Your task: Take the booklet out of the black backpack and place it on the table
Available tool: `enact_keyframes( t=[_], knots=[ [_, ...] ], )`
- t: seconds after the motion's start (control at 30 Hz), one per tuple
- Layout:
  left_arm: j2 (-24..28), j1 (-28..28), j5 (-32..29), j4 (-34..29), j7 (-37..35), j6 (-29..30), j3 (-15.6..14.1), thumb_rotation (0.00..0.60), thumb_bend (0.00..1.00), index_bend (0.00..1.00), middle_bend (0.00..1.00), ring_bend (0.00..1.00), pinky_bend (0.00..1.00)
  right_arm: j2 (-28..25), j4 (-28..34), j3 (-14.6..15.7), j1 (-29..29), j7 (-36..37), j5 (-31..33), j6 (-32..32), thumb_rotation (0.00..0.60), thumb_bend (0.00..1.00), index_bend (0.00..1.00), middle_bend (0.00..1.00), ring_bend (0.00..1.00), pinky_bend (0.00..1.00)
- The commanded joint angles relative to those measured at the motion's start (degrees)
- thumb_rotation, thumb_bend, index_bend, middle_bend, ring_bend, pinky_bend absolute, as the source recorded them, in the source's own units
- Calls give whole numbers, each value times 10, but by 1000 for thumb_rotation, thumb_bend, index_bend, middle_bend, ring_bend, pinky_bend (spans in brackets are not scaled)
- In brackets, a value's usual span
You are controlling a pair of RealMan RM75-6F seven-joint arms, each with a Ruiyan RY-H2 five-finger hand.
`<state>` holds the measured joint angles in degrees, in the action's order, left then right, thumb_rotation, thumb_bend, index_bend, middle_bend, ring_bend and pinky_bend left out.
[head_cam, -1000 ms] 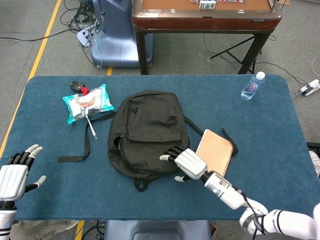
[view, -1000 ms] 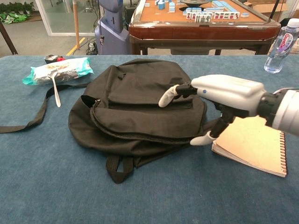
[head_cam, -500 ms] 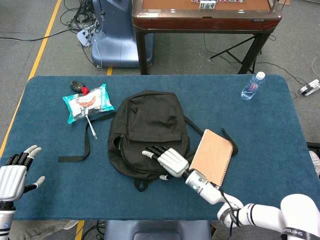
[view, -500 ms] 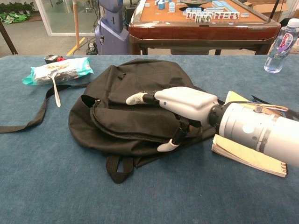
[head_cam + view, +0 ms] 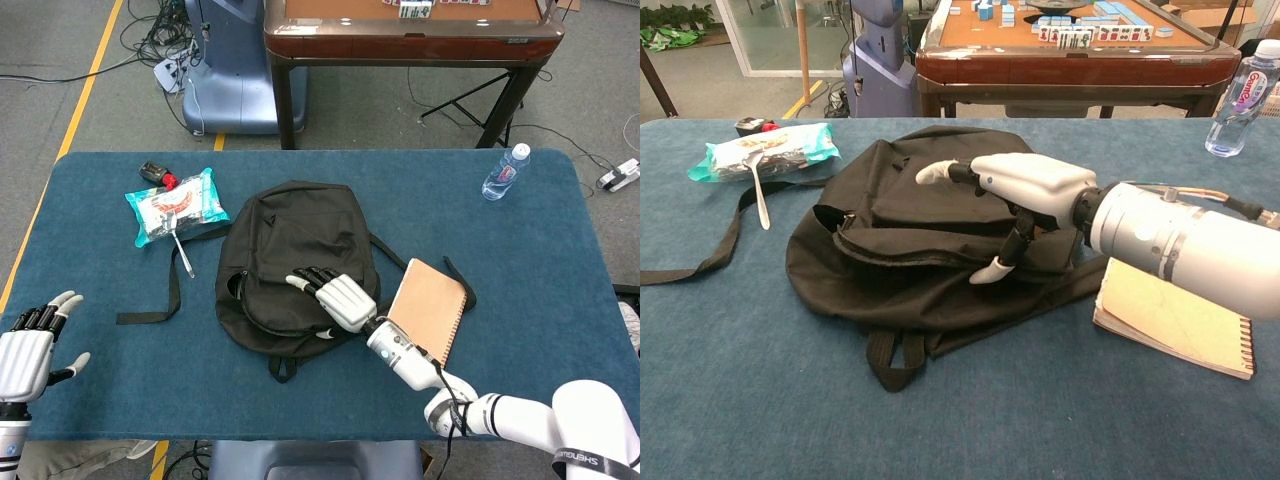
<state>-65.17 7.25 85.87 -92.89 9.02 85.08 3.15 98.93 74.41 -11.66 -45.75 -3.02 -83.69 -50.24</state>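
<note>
The black backpack [image 5: 290, 262] [image 5: 902, 225] lies flat mid-table, its front pocket gaping. To its right the tan spiral-bound booklet [image 5: 431, 309] [image 5: 1170, 318] lies on the blue table, outside the bag and over a strap. My right hand [image 5: 335, 298] [image 5: 1018, 186] hovers low over the backpack's front, fingers stretched out and apart, and the thumb tip touches the fabric. It holds nothing. My left hand [image 5: 27, 347] is at the near left edge, fingers spread and empty; only the head view shows it.
A teal snack packet [image 5: 176, 205] [image 5: 766, 149] and a spoon [image 5: 182, 251] [image 5: 758, 196] lie left of the bag, near a loose strap [image 5: 170, 292]. A water bottle [image 5: 505, 172] [image 5: 1245, 84] stands far right. A brown table is beyond the far edge.
My right hand has swept left from beside the booklet onto the backpack's front, then edged up it. The fabric near the pocket has bunched. The left hand and booklet stayed put.
</note>
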Motion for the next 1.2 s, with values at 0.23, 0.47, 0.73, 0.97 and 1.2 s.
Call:
enact_keyframes(
  t=[0.23,0.47,0.73,0.97,1.2],
  knots=[
    [-2,2,-2,1,2,-4,1,600,198,206,160,220,208,-25,19,-17,-12,13,34,13,600,41,93,105,87,189],
    [-4,3,-4,2,4,-6,1,600,197,206,160,220,208,-48,50,-15,-16,40,54,32,600,41,94,121,87,189],
    [-7,5,-5,5,4,-10,0,600,197,206,160,220,208,-69,78,-7,-16,47,58,30,600,42,93,135,87,189],
    [-9,7,-7,7,3,-12,1,600,197,206,160,220,208,-72,76,-14,-20,57,73,29,600,52,94,149,95,189],
    [-11,9,-7,9,2,-15,1,600,197,206,160,220,208,-49,41,-20,-31,47,89,26,600,244,121,196,145,193]
  ],
)
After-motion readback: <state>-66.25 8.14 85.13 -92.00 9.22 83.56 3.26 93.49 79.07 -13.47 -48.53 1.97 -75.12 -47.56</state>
